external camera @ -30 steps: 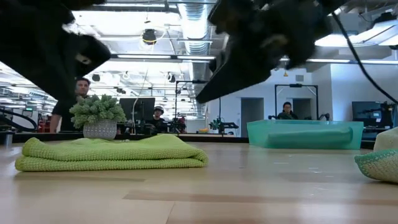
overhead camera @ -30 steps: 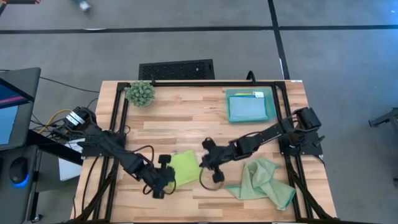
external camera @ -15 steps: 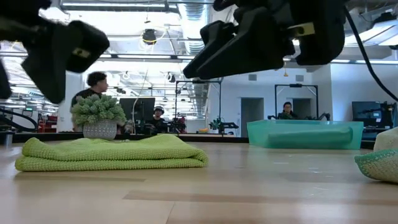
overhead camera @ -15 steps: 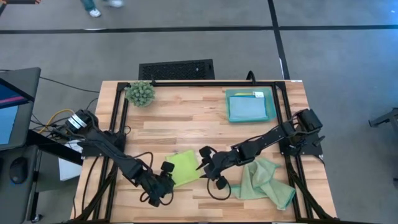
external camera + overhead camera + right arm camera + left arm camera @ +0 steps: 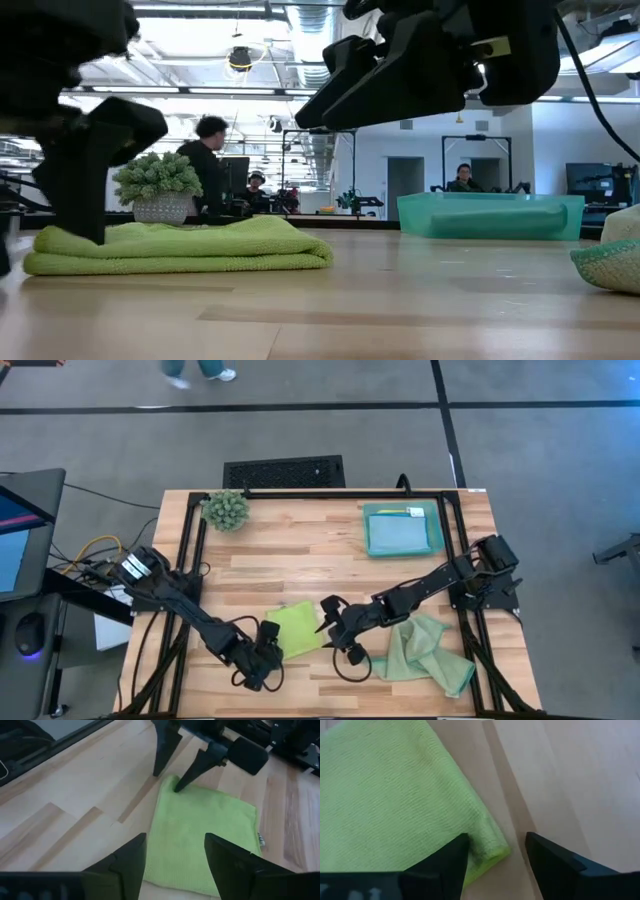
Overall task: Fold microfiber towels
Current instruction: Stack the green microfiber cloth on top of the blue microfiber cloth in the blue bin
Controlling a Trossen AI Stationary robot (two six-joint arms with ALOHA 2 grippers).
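The folded towel [image 5: 296, 630] is showing bright lime green, with a tiny bumpy weave. The crumpled towel [image 5: 425, 652] is looking pale sage green. The tray [image 5: 402, 530] is showing teal. The table [image 5: 300, 560] is looking light brown with wood stripes. The plant [image 5: 226, 509] is looking spiky green.

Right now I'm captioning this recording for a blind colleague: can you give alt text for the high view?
A folded lime green towel lies on the wooden table between the open left gripper and open right gripper. A crumpled sage green towel lies to its right; a teal tray and small plant sit at the far edge.
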